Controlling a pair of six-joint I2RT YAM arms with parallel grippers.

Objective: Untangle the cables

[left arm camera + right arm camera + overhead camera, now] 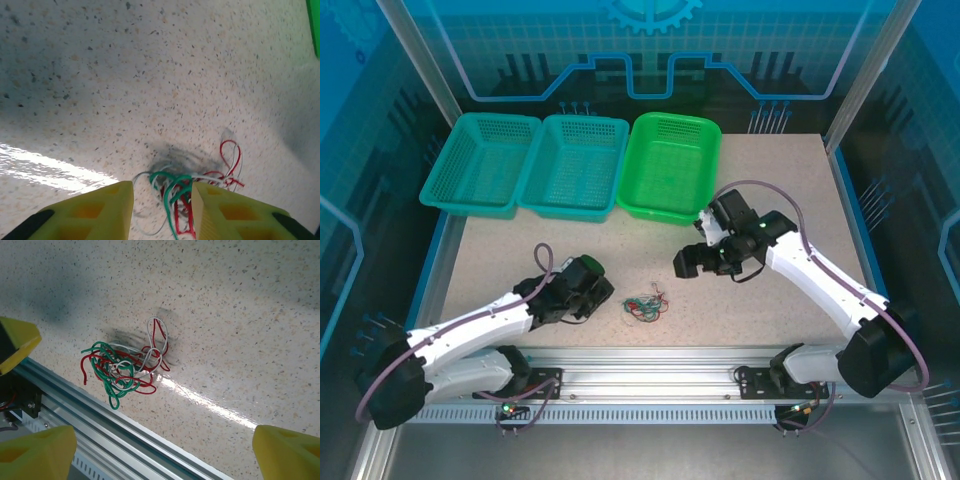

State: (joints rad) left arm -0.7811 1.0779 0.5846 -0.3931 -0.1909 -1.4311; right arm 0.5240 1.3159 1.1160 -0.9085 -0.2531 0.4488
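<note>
- Cables (644, 305): tangled knot lies on the counter (780, 200) near its front edge, between your arms
- Left gripper (161, 186): jaws spread, approaching the knot from the left, likely to anchor it
- Right gripper (160, 442): jaws wide apart above, ready for a loose loop

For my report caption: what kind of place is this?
Probably a robotics lab work cell: a left arm and right arm bolted to an aluminium rail, a speckled table enclosed by blue panels, and a row of plastic baskets at its back.
</note>
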